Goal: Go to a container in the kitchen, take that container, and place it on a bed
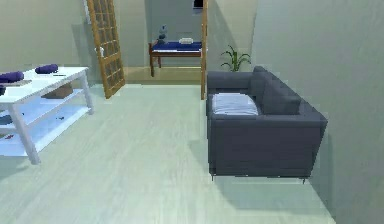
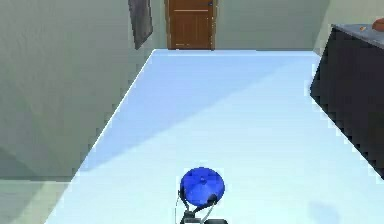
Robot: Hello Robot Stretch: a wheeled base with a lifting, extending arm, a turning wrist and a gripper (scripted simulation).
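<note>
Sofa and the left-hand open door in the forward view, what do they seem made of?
The sofa looks like matte dark grey fabric: soft rounded cushions, no shine. The left-hand open door looks like varnished orange-brown wood, going by its colour, with a grid of panes, possibly glass.

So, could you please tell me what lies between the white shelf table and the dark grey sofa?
That stretch is bare: in the forward view, just pale floor runs between the white shelf table and the dark grey sofa.
</note>
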